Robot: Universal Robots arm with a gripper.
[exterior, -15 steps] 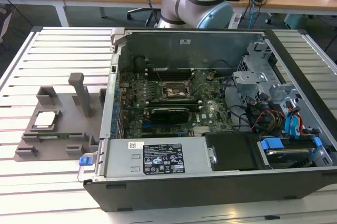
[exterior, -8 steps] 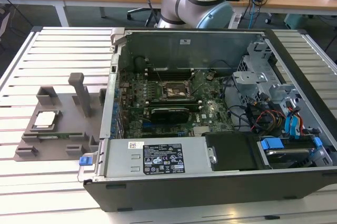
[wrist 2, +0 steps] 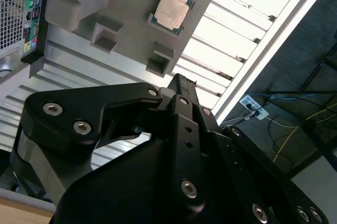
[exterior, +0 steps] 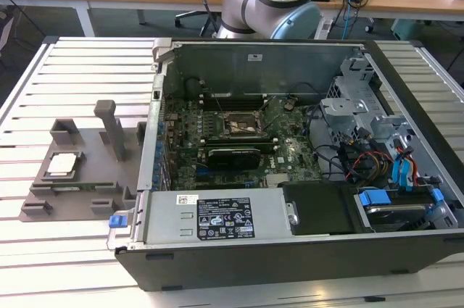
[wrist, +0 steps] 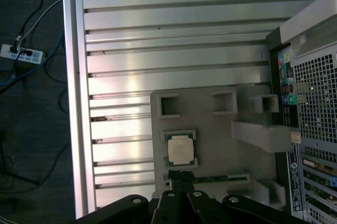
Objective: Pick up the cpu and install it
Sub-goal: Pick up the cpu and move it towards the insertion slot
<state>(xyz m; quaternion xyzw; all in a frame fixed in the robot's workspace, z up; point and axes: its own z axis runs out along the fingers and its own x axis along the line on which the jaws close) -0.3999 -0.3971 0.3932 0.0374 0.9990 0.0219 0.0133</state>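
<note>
The cpu (exterior: 61, 164) is a small silvery square chip with a dark green rim, lying in a recess of the grey fixture plate (exterior: 90, 170) on the exterior view's left. Both wrist views look down on the cpu (wrist 2: 171, 12) (wrist: 179, 150) from well above. My black gripper (wrist: 180, 176) (wrist 2: 179, 80) hangs over the plate, its fingertips well above the chip in both wrist views, pressed together and holding nothing. Inside the open computer case (exterior: 290, 250), the dark metal-framed socket (exterior: 243, 125) sits on the motherboard.
The fixture plate carries raised grey blocks and an upright post (exterior: 112, 128). The slatted metal table (exterior: 72, 61) ends at an edge (wrist: 73, 103), beyond which cables and a power strip (wrist: 21, 54) lie on the floor. Drive bays and cables fill the case's right side (exterior: 391, 156).
</note>
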